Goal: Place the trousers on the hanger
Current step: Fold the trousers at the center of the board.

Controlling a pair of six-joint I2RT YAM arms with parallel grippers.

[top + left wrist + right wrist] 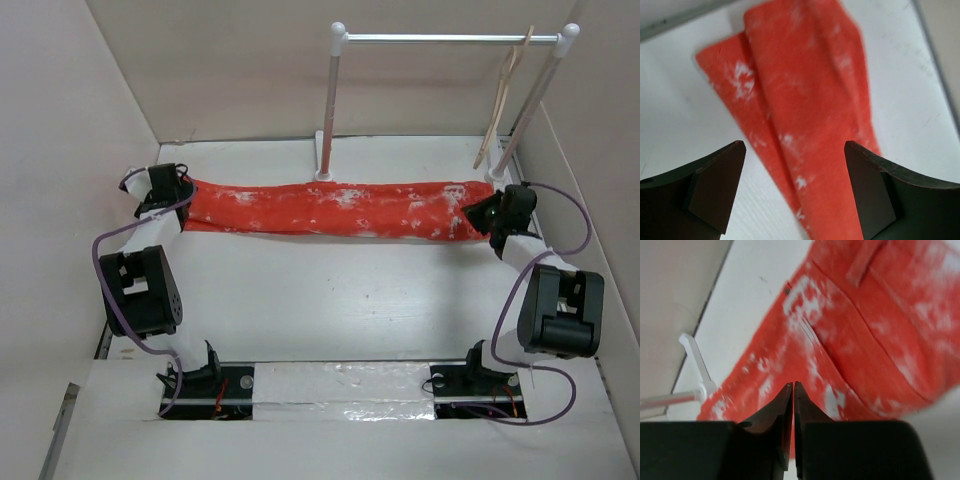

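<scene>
Across the far tabletop [350,300] the trousers [330,210] lie stretched flat, full length, just in front of the rack [440,39]. Hanger [500,100] hangs at the rack's right end, clear of the cloth.

Left gripper [795,170]: jaws spread over the leg ends, holding nothing.

Right gripper [793,395]: jaws pressed together at the waist end; I can't tell whether cloth is caught.

Judgement: the step is securing both ends. I'd close the left low over both leg layers, verify the right hold, then lift evenly.
</scene>
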